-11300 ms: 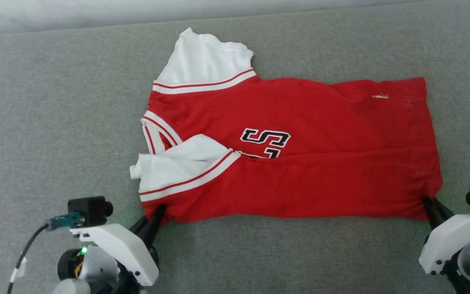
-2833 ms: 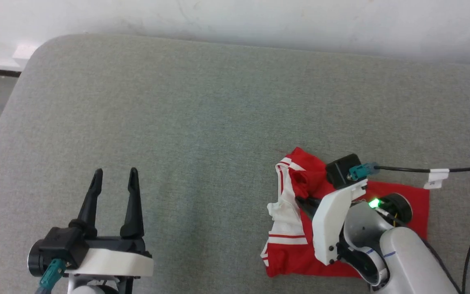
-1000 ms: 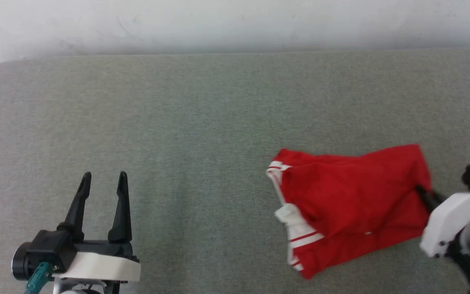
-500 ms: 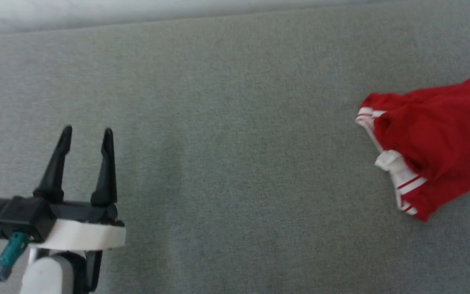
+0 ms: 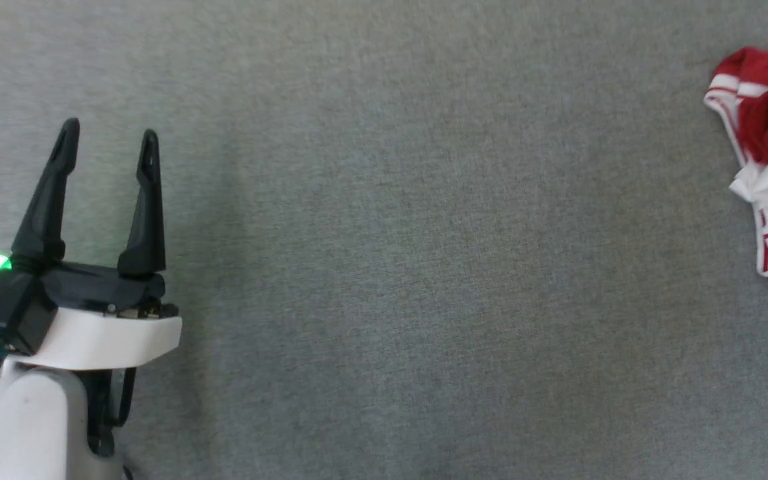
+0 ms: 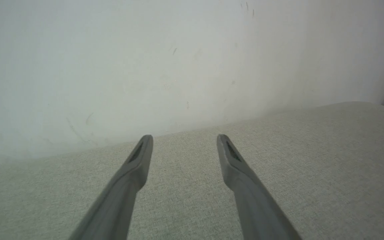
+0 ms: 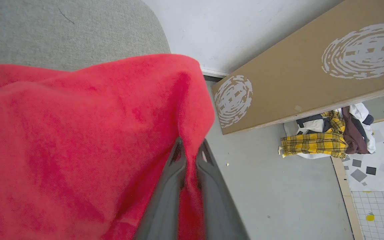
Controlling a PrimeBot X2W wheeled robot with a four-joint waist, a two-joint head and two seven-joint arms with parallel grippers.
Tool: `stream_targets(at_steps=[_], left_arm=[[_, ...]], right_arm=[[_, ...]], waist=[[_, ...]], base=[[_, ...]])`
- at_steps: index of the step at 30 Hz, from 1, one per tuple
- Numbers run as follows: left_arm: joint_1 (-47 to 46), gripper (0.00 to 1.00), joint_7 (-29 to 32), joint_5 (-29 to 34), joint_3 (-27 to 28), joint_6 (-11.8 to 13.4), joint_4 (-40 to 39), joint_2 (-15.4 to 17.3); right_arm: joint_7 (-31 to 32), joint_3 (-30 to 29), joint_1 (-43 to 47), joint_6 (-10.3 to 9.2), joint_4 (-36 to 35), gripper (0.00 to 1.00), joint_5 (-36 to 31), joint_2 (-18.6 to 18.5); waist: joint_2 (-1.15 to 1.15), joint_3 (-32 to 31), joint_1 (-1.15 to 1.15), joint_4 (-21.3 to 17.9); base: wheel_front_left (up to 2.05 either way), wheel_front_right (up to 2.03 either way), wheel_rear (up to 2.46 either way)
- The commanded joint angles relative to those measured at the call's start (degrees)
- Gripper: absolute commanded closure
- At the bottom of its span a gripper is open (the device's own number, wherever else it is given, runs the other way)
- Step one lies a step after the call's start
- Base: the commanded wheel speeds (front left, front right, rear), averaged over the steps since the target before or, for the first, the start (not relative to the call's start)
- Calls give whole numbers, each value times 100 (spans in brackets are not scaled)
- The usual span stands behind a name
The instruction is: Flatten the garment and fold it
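The red garment (image 5: 767, 173) with white striped trim lies bunched at the right edge of the head view, mostly cut off. In the right wrist view its red cloth (image 7: 78, 140) spreads wide, and my right gripper (image 7: 189, 150) is shut on a fold of its edge, lifted past the grey surface's corner. My left gripper (image 5: 109, 139) stands open and empty over the grey surface at the far left, well away from the garment. The left wrist view shows its fingers (image 6: 138, 160) spread above bare fabric.
The grey fabric surface (image 5: 391, 267) runs under everything; a white wall (image 6: 145, 66) rises behind it. Off its rounded corner, a long brown cardboard box (image 7: 312, 66) lies on the floor beside a pile of clothes (image 7: 325, 136).
The head camera has swung left and down, so the garment slid to the right edge of the view and the right gripper left it. The left gripper has opened.
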Motion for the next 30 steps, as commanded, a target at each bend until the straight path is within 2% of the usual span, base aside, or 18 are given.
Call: stream_targets(at_steps=[1, 4, 5, 6, 7, 8, 9, 10, 11, 15, 21, 26, 30], left_arm=[[-106, 0, 12, 52, -13, -26, -42, 33], [-170, 0, 12, 70, -22, -29, -98, 85], [-189, 0, -7, 84, -34, -33, -116, 107], [-204, 0, -38, 98, -46, -38, -135, 126], [-215, 0, -71, 110, -53, -39, -151, 138], [-221, 0, -97, 123, -58, -36, -158, 147], [-226, 0, -121, 140, -65, -35, -163, 160], [-228, 0, -143, 155, -68, -28, -166, 168], [-228, 0, -162, 166, -66, -15, -165, 171], [-174, 0, -129, 129, -33, 110, -130, 87], [-39, 0, -160, -44, -105, 157, 62, -95], [171, 0, -253, -37, -171, 263, 325, -231], [416, 0, -338, -27, -230, 356, 568, -362]], right_arm=[[-64, -16, -117, -12, 49, 100, -79, -2], [-236, -58, -271, -12, 262, 100, -167, 56], [-294, -58, -312, -12, 335, 89, -205, 81], [-345, -65, -354, -12, 409, 69, -239, 115], [-389, -69, -391, -12, 482, 55, -270, 151], [-421, -64, -419, -12, 554, 46, -296, 182], [-454, -63, -450, -12, 620, 31, -308, 213], [-491, -64, -482, -12, 676, 12, -320, 234], [-530, -59, -507, -12, 732, 0, -337, 243], [-711, -111, -560, -12, 903, 0, -329, 266], [-1081, -115, -391, -12, 879, 0, -105, 355], [-1477, 38, 157, -12, 583, 0, 202, 687], [-1729, 260, 717, -12, 286, 0, 415, 1181]], waist=[[0, 357, -1, -174], [0, 461, -1, -185], [0, 483, -1, -192], [0, 498, -1, -199], [0, 509, -1, -206], [0, 512, -1, -213], [0, 510, -1, -221], [0, 502, -1, -227], [0, 488, -1, -233], [0, 350, -1, -238], [0, -67, -1, -194], [0, -654, -1, -135], [0, -1198, -1, -72]], base=[[0, 0, 0], [0, 0, 0], [0, 0, 0], [0, 0, 0], [0, 0, 0], [0, 0, 0], [0, 0, 0], [0, 0, 0], [0, 0, 0], [0, 0, 0], [0, 0, 0], [0, 0, 0], [0, 0, 0]])
